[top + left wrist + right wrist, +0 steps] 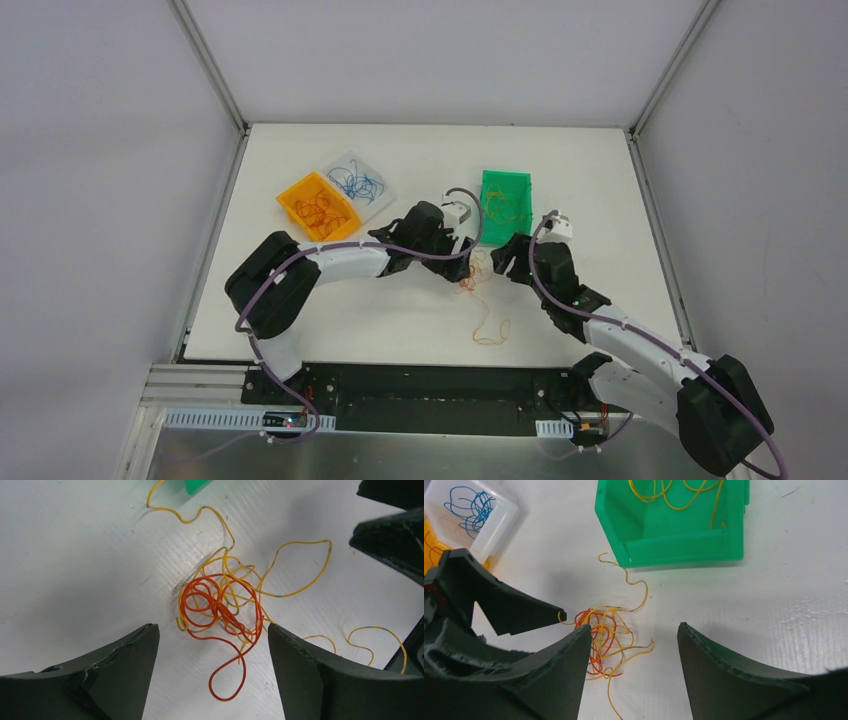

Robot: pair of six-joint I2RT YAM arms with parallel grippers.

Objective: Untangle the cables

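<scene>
A tangle of orange-red and yellow cables [474,272] lies on the white table between my two grippers. In the left wrist view the orange-red loops [220,605] sit wound with yellow strands [295,545], just ahead of my left gripper [212,627], which is open and empty above them. My right gripper [634,626] is open and empty, with the tangle [601,630] by its left finger. One yellow strand [634,585] trails towards the green bin. A loose orange-yellow strand [490,328] lies nearer the front.
A green bin [505,203] holding yellow cables stands behind the tangle, and shows in the right wrist view [674,545]. An orange bin [318,207] with orange-red cables and a clear bin [357,182] with blue cables stand at the back left.
</scene>
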